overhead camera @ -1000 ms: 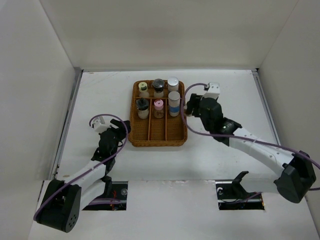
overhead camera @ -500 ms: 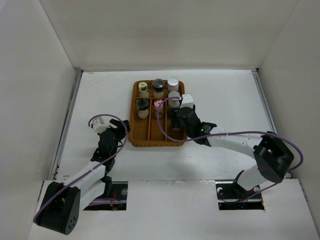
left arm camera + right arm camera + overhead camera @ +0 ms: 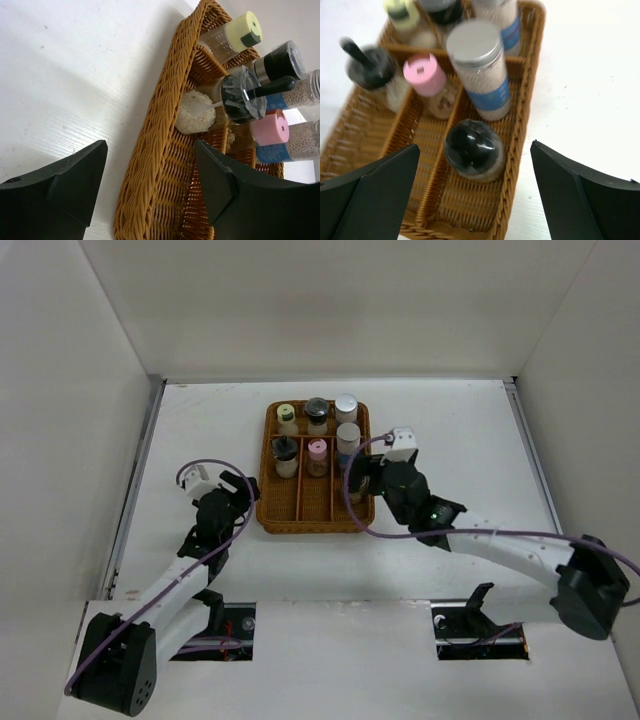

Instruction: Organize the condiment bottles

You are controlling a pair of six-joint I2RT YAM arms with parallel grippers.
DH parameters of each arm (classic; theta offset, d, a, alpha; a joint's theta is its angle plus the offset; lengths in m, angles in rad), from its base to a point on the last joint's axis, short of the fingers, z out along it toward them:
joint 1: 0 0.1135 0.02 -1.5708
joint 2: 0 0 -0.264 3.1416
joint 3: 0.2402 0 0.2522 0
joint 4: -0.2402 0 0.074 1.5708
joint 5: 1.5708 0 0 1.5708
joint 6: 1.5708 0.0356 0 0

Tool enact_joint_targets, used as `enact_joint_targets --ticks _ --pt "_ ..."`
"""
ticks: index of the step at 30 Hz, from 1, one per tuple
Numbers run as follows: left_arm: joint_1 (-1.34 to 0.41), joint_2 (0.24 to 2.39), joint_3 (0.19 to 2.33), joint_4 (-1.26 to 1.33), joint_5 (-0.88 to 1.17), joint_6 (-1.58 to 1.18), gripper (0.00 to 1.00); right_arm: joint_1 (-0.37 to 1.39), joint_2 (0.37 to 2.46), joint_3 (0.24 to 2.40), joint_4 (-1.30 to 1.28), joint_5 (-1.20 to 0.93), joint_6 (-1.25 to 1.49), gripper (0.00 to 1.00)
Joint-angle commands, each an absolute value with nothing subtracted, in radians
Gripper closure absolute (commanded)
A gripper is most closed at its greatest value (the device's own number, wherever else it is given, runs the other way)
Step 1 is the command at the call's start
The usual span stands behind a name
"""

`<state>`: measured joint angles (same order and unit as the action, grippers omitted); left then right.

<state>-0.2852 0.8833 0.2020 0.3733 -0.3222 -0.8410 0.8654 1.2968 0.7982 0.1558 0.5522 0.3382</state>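
Seven condiment bottles (image 3: 317,453) stand upright in the wicker tray (image 3: 300,524), which sits toward 12 o'clock on the bench (image 3: 470,430). Back row, L to R: yellow-green lid (image 3: 287,416), black lid, silver lid. Mid row: black pump top, pink lid, tall silver lid w/ blue-white label. The 7th, a black-lidded jar (image 3: 472,152), stands at the tray's 5 o'clock in the right-hand compartment, just in front of the tall silver one.

Right gripper (image 3: 475,145) hovers over that jar. Its fingers (image 3: 375,192) are spread wide, well clear of the jar on both sides, holding nothing. Left gripper (image 3: 150,147) is at the tray's 8 o'clock w/ fingers (image 3: 65,185) partway apart, both just outside the wicker rim. Can't tell if they touch it; no bottle in them.

Step in hand reads as the let-go of the last jar, so the task is prob. all but done, since no bottle shows on the bench outside the tray. Next move: right arm lifts straight up, then backs off toward 4 o'clock w/o clipping the tall jar at its 12. Left arm should ease away toward 7 o'clock w/o dragging the tray
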Motion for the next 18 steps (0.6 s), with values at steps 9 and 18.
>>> enact_joint_targets --ticks 9,18 --pt "-0.248 0.854 0.383 0.186 -0.293 -0.824 0.27 0.641 1.117 0.511 0.403 0.609 0.567 0.0" --pt "-0.275 0.936 0.428 0.204 -0.291 -0.833 0.27 0.628 1.189 0.535 0.405 0.54 0.577 0.0"
